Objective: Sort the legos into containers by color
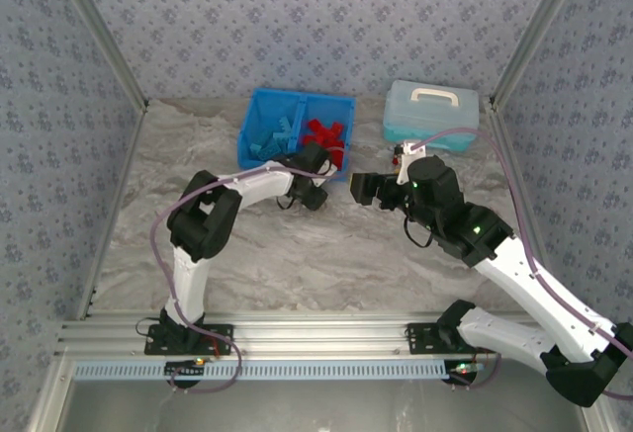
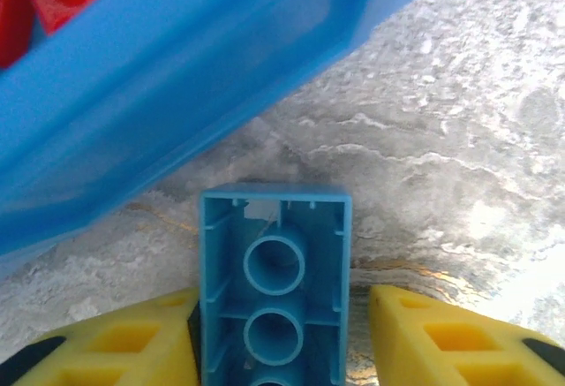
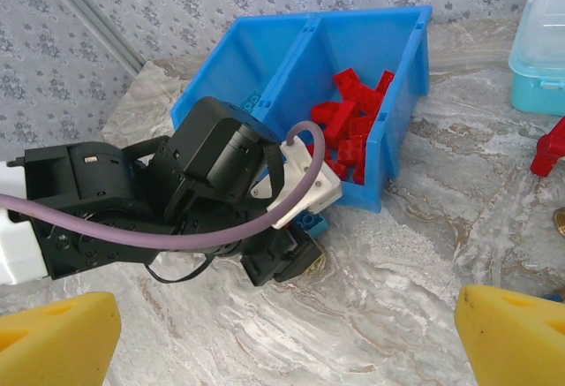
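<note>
A light blue lego (image 2: 274, 271) lies between my left gripper's (image 2: 282, 302) yellow fingers, hollow underside toward the camera. The left finger touches it; a strip of table shows before the right finger. This gripper (image 1: 316, 198) sits low on the table just in front of the blue bin (image 1: 247, 121), with the brick (image 3: 311, 221) poking out beside it. The bin's right compartment holds red legos (image 3: 349, 125); the left holds blue ones (image 1: 274, 138). My right gripper (image 3: 287, 342) hovers open and empty to the right (image 1: 366, 188), facing the left arm.
A pale blue lidded case (image 1: 431, 111) with a white handle stands at the back right. A small red item (image 3: 547, 147) lies on the table beside it. Patterned walls and metal posts close in the marbled table on three sides.
</note>
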Motion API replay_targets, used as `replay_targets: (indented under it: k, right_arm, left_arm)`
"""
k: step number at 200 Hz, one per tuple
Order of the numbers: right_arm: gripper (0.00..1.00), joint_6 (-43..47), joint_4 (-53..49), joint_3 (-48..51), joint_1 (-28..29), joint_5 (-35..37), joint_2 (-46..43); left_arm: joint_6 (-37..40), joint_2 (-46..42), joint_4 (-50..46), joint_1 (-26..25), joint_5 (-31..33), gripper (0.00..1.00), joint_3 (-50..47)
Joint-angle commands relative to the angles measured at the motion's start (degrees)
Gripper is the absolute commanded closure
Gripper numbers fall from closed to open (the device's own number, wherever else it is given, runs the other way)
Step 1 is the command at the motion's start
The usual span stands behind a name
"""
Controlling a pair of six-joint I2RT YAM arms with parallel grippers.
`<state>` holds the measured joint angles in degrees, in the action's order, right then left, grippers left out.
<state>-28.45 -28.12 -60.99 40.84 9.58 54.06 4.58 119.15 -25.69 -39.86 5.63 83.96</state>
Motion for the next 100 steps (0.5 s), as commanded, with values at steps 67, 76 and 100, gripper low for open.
replay_targets:
  k: [67,76,100]
  right_arm:
    - [0.00,-1.21,-0.19,-0.54,-0.28,0.08,-0.85]
    - [0.00,-1.17,-0.05,-0.53,-0.26,0.08,-0.83]
    - [0.00,-0.85,0.46,-0.52,-0.30,0.22,-0.67]
  left_arm:
    - [-3.12,-15.11,3.67,-1.22,-2.90,0.63,-8.72]
    - [-3.40,-18.27,4.29,-1.08,-2.67,0.63,-9.52]
    - [-4.60,-24.64,4.78,0.61,1.18,0.63,-9.25]
